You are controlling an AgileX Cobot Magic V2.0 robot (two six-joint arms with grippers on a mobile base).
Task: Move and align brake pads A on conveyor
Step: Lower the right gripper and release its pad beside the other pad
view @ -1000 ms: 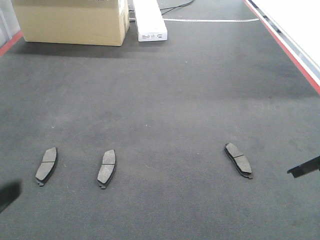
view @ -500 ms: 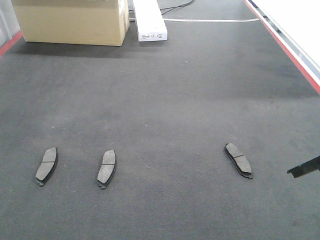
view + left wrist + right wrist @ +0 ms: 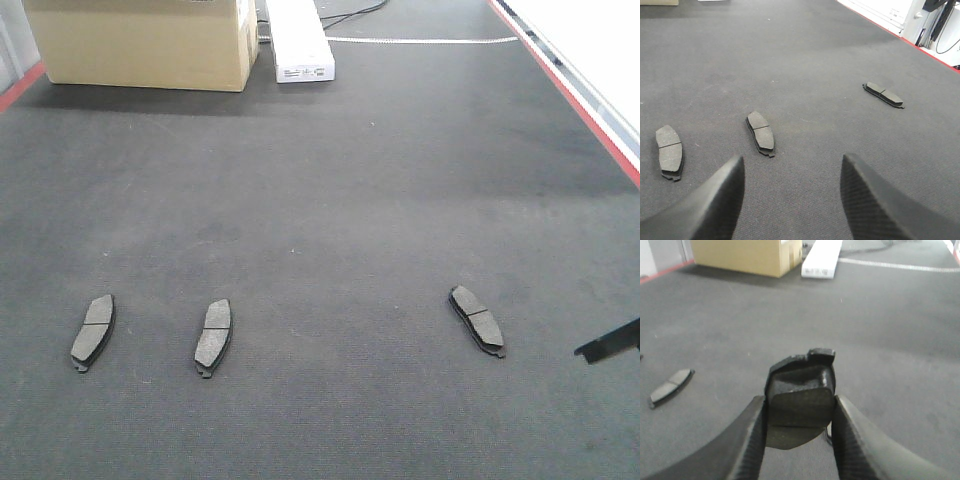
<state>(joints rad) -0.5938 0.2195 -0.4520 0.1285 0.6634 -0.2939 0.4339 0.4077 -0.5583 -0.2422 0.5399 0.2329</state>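
while the right gripper clamps a fourth brake pad, the row's gap lies to its left on the conveyor; left gripper gapes empty.

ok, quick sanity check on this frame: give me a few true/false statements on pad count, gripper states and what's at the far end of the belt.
1. Three brake pads lie on the conveyor. True.
2. The right gripper is empty. False: it is shut on a fourth pad.
3. The left gripper is open, holding nothing. True.
4. The three pads on the belt touch each other. False: all lie apart.
5. A cardboard box sits at the far end. True.
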